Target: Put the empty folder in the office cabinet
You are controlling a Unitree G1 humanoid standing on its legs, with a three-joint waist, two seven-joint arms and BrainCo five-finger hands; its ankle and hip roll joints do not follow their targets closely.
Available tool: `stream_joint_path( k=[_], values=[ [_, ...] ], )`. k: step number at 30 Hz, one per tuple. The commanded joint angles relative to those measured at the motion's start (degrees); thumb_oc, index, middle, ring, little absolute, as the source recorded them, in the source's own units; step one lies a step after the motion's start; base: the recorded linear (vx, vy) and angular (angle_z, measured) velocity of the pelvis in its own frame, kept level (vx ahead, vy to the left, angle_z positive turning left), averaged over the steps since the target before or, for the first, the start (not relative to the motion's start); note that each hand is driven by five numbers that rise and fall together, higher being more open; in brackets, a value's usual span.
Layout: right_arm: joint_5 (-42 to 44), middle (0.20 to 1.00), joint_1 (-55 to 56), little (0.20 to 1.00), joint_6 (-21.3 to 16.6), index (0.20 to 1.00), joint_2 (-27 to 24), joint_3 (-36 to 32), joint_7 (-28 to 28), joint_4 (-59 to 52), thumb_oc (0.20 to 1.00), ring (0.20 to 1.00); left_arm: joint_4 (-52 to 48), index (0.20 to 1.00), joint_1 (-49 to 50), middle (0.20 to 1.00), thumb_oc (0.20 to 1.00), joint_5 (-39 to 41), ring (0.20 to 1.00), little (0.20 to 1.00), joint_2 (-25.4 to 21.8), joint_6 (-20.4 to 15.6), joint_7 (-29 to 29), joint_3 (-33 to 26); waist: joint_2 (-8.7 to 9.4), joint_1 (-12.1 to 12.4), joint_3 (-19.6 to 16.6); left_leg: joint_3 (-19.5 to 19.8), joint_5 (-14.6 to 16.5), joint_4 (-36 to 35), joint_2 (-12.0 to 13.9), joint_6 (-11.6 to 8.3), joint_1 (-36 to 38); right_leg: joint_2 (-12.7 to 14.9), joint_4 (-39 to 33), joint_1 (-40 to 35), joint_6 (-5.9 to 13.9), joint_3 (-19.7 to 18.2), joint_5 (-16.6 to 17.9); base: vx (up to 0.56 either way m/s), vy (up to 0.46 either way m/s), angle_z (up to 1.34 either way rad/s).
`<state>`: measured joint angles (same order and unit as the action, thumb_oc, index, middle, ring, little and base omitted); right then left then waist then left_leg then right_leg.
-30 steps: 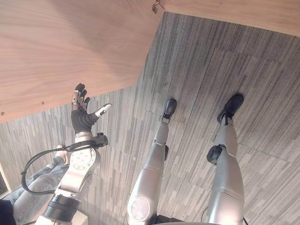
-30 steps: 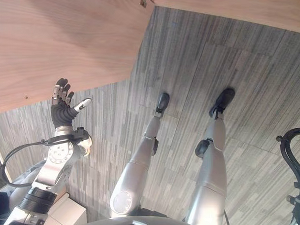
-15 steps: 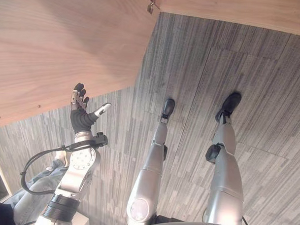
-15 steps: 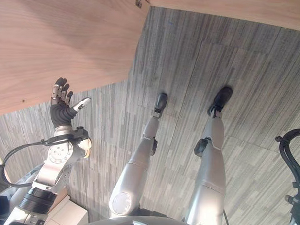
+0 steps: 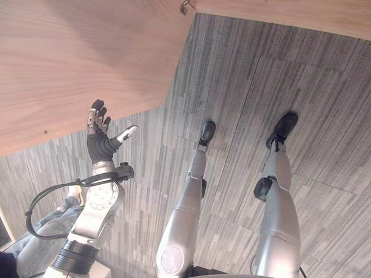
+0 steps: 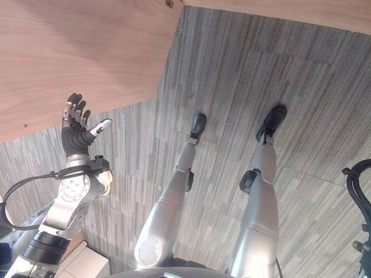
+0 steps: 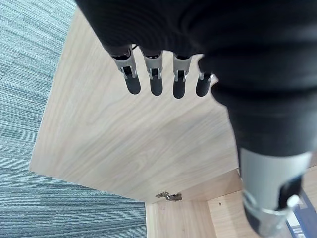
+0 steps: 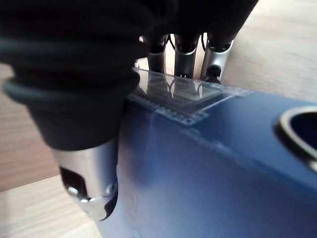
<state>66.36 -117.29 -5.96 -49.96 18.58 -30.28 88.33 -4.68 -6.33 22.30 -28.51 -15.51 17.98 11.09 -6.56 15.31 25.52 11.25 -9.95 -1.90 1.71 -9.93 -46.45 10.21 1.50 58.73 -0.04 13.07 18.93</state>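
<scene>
My right hand is open at the blue folder, with its thumb by the near face and its fingers just past the top edge by the clear label pocket. My left hand is raised and open, its fingers straight and pointing at the wooden cabinet door. I cannot tell whether they touch it. The door stands swung out on a metal hinge, and light wood of the cabinet's inside shows beyond it.
Grey striped carpet covers the floor. A second wooden panel runs along the far right. A person's leg in jeans is at the lower left, beside a white box.
The whole picture has shifted a little, so the camera moved. My left hand stays raised and open by the door.
</scene>
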Motion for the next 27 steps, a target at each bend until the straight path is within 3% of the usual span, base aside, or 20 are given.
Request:
stream_joint_path(
  k=[1, 11, 22, 27],
  values=[
    [-0.4, 1.000, 10.4, 1.000, 1.5, 1.000, 1.6, 6.5, 1.5, 0.6, 1.000, 1.000, -2.8, 1.000, 5.9, 1.000, 1.000, 1.5, 1.000, 1.000, -2.7, -1.4, 0.6, 1.1, -3.03, 2.1, -8.6, -0.3, 7.8, -3.1, 6.6, -2.79, 12.1, 1.6, 12.0, 0.6, 9.85, -3.9, -18.6, 0.00, 0.000, 0.00],
    [-4.8, 1.000, 8.1, 1.000, 7.0, 1.000, 2.2, 9.7, 1.4, 5.9, 1.000, 1.000, -3.2, 1.000, 5.5, 1.000, 1.000, 1.5, 1.000, 1.000, -2.9, -1.0, 0.3, 1.9, -2.95, 2.2, -8.5, -0.2, 7.9, -3.1, 6.6, -2.87, 12.2, 1.8, 12.6, 0.9, 9.63, -3.9, -18.8, 0.00, 0.000, 0.00],
    [-7.4, 1.000, 8.3, 1.000, 8.7, 1.000, 3.0, 11.0, 3.5, 4.8, 1.000, 1.000, -4.0, 1.000, 5.9, 1.000, 1.000, 1.6, 1.000, 1.000, -2.9, -0.4, -0.3, 1.0, -2.87, 2.5, -8.4, -0.3, 7.9, -3.1, 6.8, -2.84, 12.5, 1.8, 13.1, 1.3, 9.57, -4.1, -18.9, 0.00, 0.000, 0.00],
    [-6.6, 1.000, 7.4, 1.000, 7.8, 1.000, 2.5, 10.7, 2.7, 5.1, 1.000, 1.000, -4.2, 1.000, 5.7, 1.000, 1.000, 2.0, 1.000, 1.000, -2.8, -0.4, 0.0, 1.0, -2.80, 2.5, -8.4, -0.3, 7.9, -3.1, 6.9, -2.82, 12.5, 1.9, 13.3, 1.4, 9.63, -4.2, -19.1, 0.00, 0.000, 0.00]
  ],
)
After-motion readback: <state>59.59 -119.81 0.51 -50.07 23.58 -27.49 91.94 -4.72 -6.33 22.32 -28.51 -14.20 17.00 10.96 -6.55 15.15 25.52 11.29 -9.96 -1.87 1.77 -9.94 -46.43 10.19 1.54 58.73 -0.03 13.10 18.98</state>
